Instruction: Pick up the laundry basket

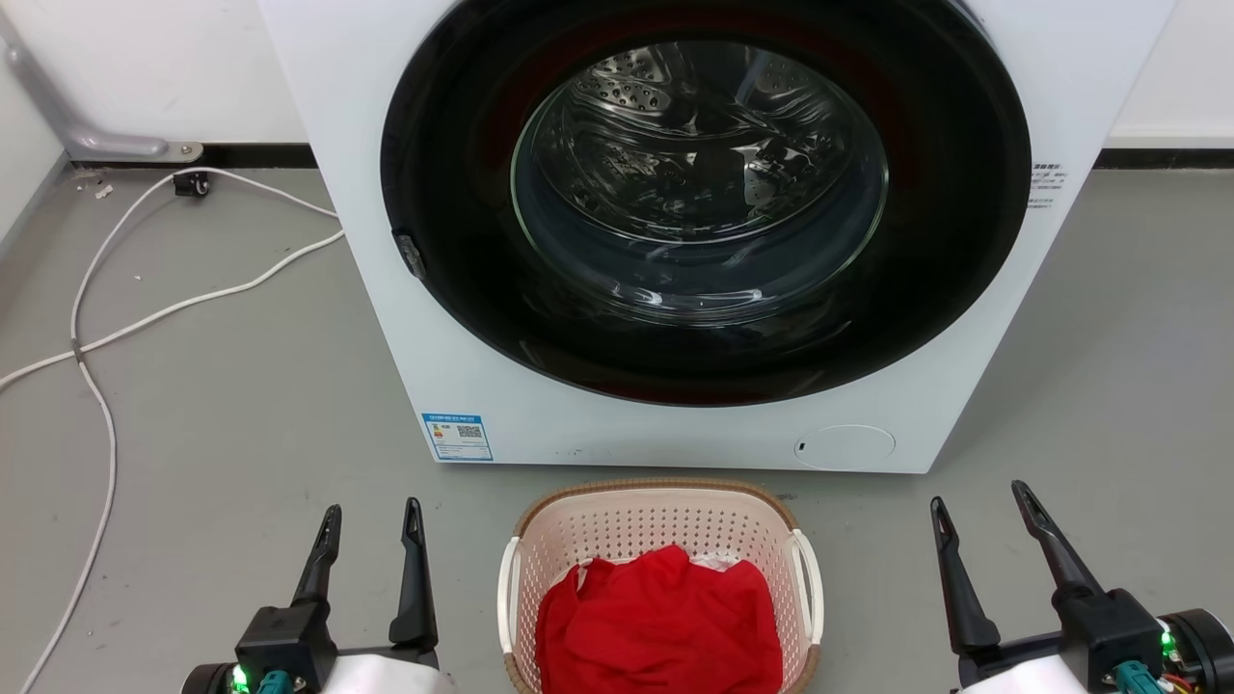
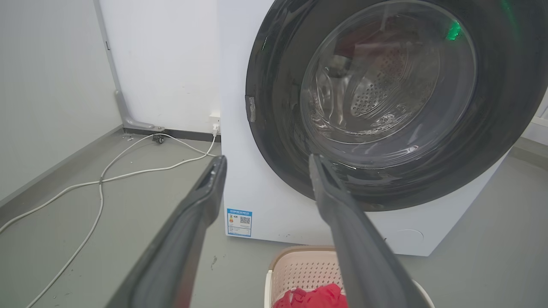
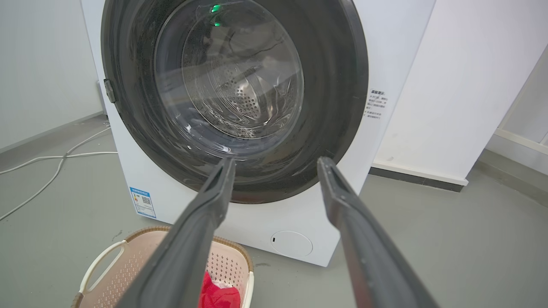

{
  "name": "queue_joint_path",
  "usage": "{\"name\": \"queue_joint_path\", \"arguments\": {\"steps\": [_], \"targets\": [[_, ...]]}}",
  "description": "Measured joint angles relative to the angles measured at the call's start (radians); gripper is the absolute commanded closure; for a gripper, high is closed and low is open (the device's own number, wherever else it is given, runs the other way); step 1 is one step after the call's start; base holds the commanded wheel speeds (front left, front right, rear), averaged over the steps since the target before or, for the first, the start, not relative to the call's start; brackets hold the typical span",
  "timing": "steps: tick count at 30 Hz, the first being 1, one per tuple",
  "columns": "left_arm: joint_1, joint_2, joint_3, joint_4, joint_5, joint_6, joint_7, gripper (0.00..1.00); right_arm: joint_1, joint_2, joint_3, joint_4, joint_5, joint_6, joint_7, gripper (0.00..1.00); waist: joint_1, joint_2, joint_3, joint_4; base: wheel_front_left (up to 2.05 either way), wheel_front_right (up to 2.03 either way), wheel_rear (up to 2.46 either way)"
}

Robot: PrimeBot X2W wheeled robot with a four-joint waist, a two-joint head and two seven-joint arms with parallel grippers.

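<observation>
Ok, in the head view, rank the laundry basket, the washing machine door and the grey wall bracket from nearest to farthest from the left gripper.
Measured from the left gripper:
1. laundry basket, on the floor just to its right.
2. washing machine door, ahead and to the right.
3. grey wall bracket, far ahead on the left, at the foot of the wall.

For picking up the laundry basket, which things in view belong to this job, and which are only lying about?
Belong to the job:
- laundry basket, with red cloth inside
- its white side handles
- left pincer, open
- right pincer, open

Only lying about:
- washing machine behind the basket
- blue label on the machine
- white cable left of the machine
</observation>
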Motion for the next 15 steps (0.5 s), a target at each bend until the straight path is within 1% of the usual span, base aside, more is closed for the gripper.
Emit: {"name": "queue_joint_path", "arguments": {"steps": [12,15], "targets": [[0.001,0.000,0.000,0.002,0.000,0.000,0.000,0.00,0.000,0.000,0.004,0.000,0.005,0.000,0.000,0.00,0.0000,0.0000,0.003,0.000,0.00,0.00,0.00],[-0.004,0.000,-0.008,0.014,0.000,-0.007,0.000,0.00,-0.002,0.000,0.004,0.000,0.005,0.000,0.000,0.00,0.0000,0.0000,0.009,-0.001,0.00,0.00,0.00]]}}
